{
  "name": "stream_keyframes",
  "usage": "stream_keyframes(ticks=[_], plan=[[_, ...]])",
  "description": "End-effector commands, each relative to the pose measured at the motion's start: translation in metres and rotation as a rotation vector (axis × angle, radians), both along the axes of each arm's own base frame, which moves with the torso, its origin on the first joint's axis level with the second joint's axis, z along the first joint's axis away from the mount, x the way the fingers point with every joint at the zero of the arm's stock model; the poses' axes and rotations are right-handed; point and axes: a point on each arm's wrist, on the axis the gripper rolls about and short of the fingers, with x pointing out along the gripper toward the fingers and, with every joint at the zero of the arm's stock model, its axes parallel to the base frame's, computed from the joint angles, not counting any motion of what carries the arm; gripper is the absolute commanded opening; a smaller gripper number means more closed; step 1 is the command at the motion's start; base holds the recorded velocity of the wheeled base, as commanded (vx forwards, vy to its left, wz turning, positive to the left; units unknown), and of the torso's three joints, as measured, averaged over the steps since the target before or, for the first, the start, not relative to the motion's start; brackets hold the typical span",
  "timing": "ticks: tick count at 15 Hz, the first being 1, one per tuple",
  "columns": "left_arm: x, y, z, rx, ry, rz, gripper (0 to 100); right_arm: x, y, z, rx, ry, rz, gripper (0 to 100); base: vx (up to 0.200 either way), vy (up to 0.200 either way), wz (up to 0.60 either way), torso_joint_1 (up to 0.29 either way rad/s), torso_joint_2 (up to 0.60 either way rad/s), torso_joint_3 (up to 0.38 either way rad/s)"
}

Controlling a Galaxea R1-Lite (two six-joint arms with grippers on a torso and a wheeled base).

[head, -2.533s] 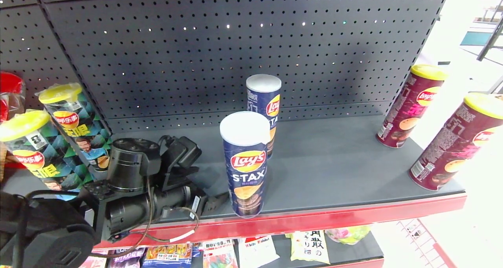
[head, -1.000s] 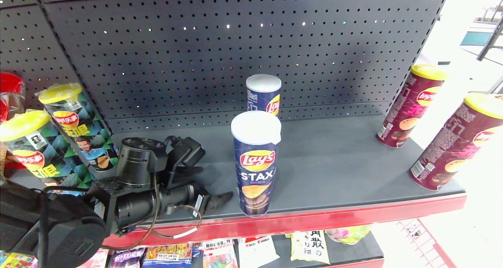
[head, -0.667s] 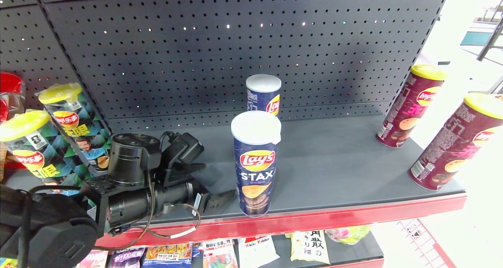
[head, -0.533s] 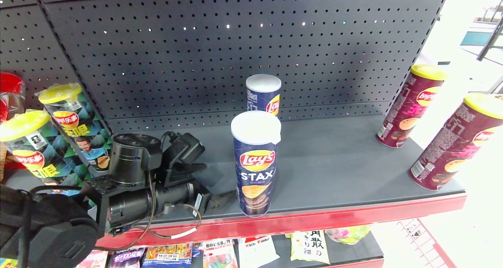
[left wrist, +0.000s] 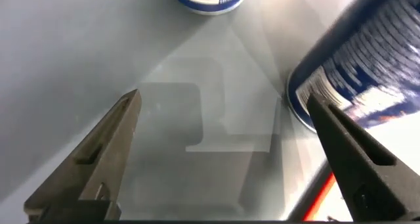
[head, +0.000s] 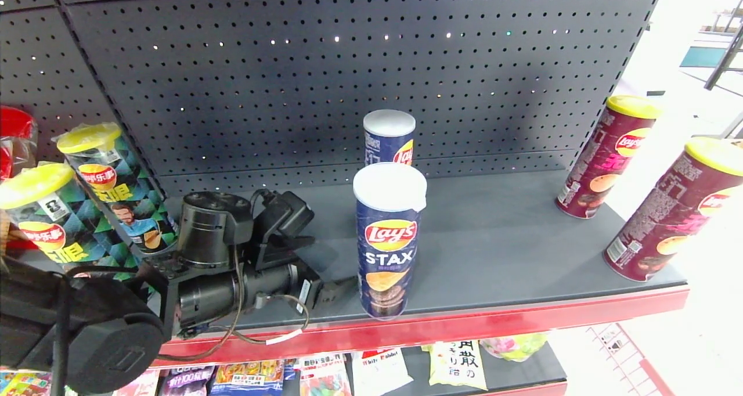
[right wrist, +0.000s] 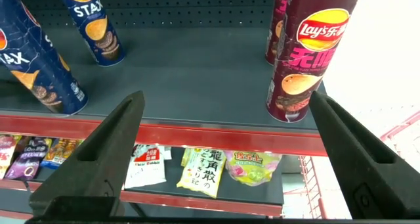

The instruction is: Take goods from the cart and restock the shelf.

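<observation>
Two blue chip cans stand on the grey shelf (head: 493, 239). The front blue can (head: 389, 239) is upright near the red front lip, and the rear blue can (head: 389, 136) stands by the pegboard. My left gripper (head: 339, 288) lies low on the shelf just left of the front can. In the left wrist view the left gripper (left wrist: 223, 99) is open with bare shelf between its fingers. One fingertip (left wrist: 328, 122) is against the front blue can (left wrist: 361, 73). My right gripper (right wrist: 226, 96) hangs open in front of the shelf, holding nothing.
Two maroon cans with yellow lids (head: 606, 155) (head: 673, 207) stand at the shelf's right end. Green-patterned cans (head: 113, 181) fill the bay to the left. Snack packets (right wrist: 203, 171) lie on the lower shelf. The grey shelf between the blue and maroon cans is free.
The front blue can has slid to the right along the shelf's front edge. My left gripper has moved right with it, staying at its left side.
</observation>
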Motion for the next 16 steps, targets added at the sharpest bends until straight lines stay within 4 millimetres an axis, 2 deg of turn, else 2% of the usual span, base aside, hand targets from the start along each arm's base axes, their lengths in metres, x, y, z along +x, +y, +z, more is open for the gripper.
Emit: stream_keyframes(ticks=[1, 5, 7, 10, 11, 12, 14, 16], plan=[[0.005, -0.003, -0.002, 0.000, 0.000, 0.000, 100, 0.001, 0.000, 0.000, -0.001, 0.003, 0.001, 100, 0.000, 0.000, 0.00, 0.000, 0.00, 0.000], [-0.002, 0.002, -0.007, 0.017, 0.025, 0.009, 100, 0.000, 0.000, -0.003, -0.003, 0.007, 0.001, 100, 0.000, 0.000, 0.00, 0.000, 0.00, 0.000], [-0.022, 0.020, -0.010, 0.023, 0.036, 0.033, 100, -0.003, -0.001, -0.015, -0.011, 0.024, 0.007, 100, 0.000, 0.000, 0.00, 0.000, 0.00, 0.000], [-0.059, 0.059, 0.000, 0.000, -0.002, 0.105, 100, -0.012, -0.005, -0.035, -0.026, 0.044, 0.000, 100, 0.000, 0.000, 0.00, 0.000, 0.00, 0.000], [-0.083, 0.080, 0.009, -0.025, -0.047, 0.150, 100, -0.020, -0.008, -0.039, -0.032, 0.058, 0.001, 100, 0.000, 0.000, 0.00, 0.000, 0.00, 0.000], [-0.095, 0.090, 0.013, -0.035, -0.072, 0.182, 100, -0.024, -0.010, -0.041, -0.033, 0.061, -0.002, 100, 0.000, 0.000, 0.00, 0.000, 0.00, 0.000], [-0.140, 0.122, 0.027, -0.055, -0.140, 0.316, 100, -0.037, -0.014, -0.046, -0.053, 0.108, -0.121, 100, 0.000, 0.000, 0.00, 0.000, 0.00, 0.000], [-0.178, 0.137, 0.031, -0.050, -0.117, 0.382, 100, -0.047, -0.015, -0.056, -0.065, 0.147, -0.210, 100, 0.000, 0.000, 0.00, 0.000, 0.00, 0.000]])
